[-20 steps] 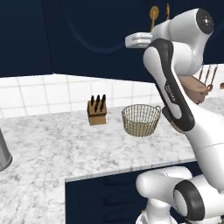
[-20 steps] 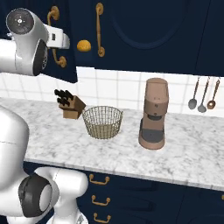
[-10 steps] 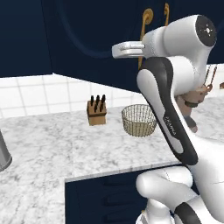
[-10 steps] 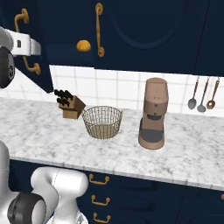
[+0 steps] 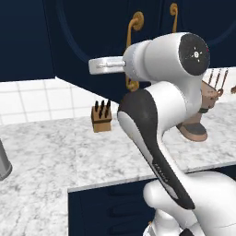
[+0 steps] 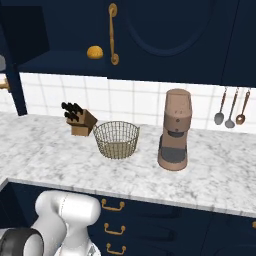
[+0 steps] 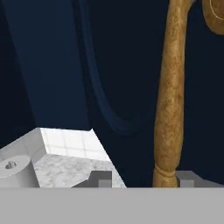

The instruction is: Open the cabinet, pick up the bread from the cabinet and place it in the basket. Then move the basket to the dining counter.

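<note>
The cabinet's left door stands swung wide open toward me. Its long golden handle runs up between my gripper's two finger tips, close against the right one, and the gripper is open. In the left base view the hand is in plain sight at the handle. The bread, a small orange bun, lies on the open cabinet shelf. The wire basket stands empty on the marble worktop below it. The dining counter is out of view.
A knife block stands just left of the basket and a brown coffee grinder to its right. Utensils hang on the tiled wall. The cabinet's right door is closed. A grey metal object sits at the far left.
The arm has swung left and toward me with the handle, pulling the left door from partly open to wide open. The bread, basket and base have not moved.
</note>
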